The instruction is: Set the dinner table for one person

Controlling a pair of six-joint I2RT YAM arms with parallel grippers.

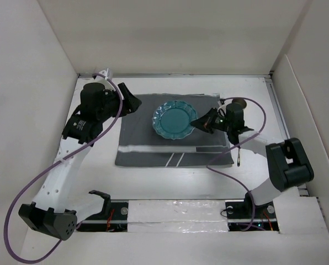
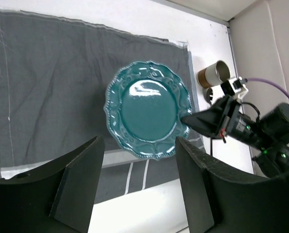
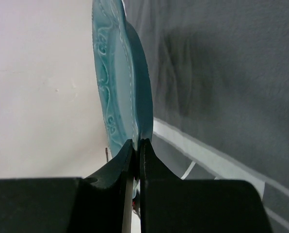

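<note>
Teal scalloped plate (image 1: pixel 174 121), perhaps lifted, over grey cloth mat (image 1: pixel 139 137); right hand (image 1: pixel 195 122) pinching rim, left hand (image 1: pixel 134 104) spread.

Mat (image 1: pixel 148 138): dark grey cloth, centre of the top view. A pale band runs along its near edge, with two short slanted white strokes on the grey in front of it.

Plate (image 1: pixel 174 120): teal, glossy, with a scalloped, embossed rim. It lies over the middle of the mat, inside the mat's edges. In the right wrist view it appears edge-on (image 3: pixel 110 73). Contact with the mat cannot be determined.

Cup (image 2: pixel 211 74): tan, cylindrical, upper right of the left wrist view, just beyond the mat's right edge. Orientation is unclear.

Walls (image 1: pixel 170 33): plain white panels.
</note>
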